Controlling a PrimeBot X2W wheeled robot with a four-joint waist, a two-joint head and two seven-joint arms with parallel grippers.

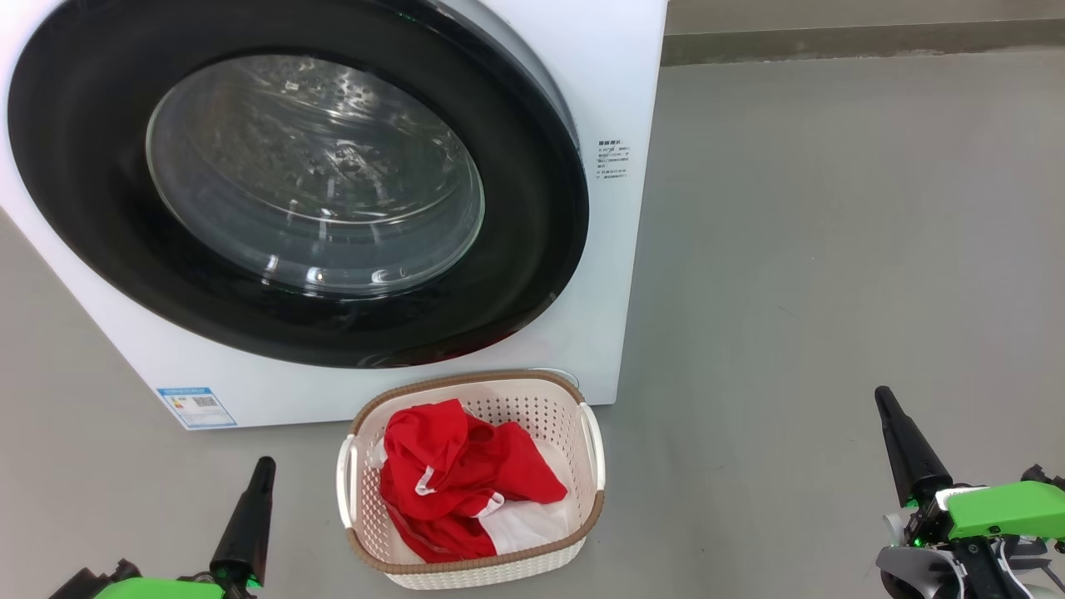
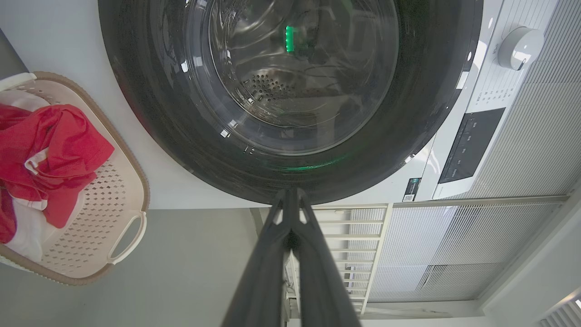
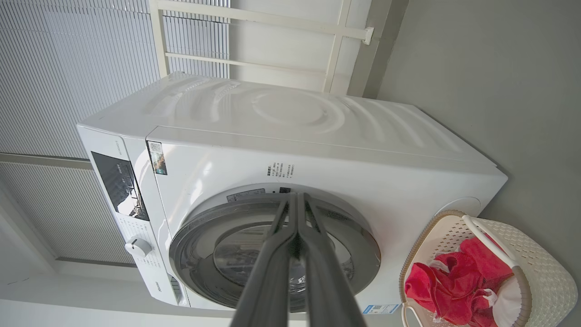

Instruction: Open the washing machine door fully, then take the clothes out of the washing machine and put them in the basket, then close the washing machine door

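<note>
While the round, glossy black-rimmed washing machine door (image 1: 532,249) sits shut against the big white front-loading washing machine (image 1: 620,100), the bright red soft fabric clothes (image 1: 458,474) lie heaped in the cream-white perforated plastic basket (image 1: 491,574).
That basket stands on the grey floor (image 1: 832,249) just below the machine's front; the left end effector (image 1: 265,464) and right end effector (image 1: 882,395) flank it, each with its two dark fingers pressed together on nothing, touching neither basket nor door.
</note>
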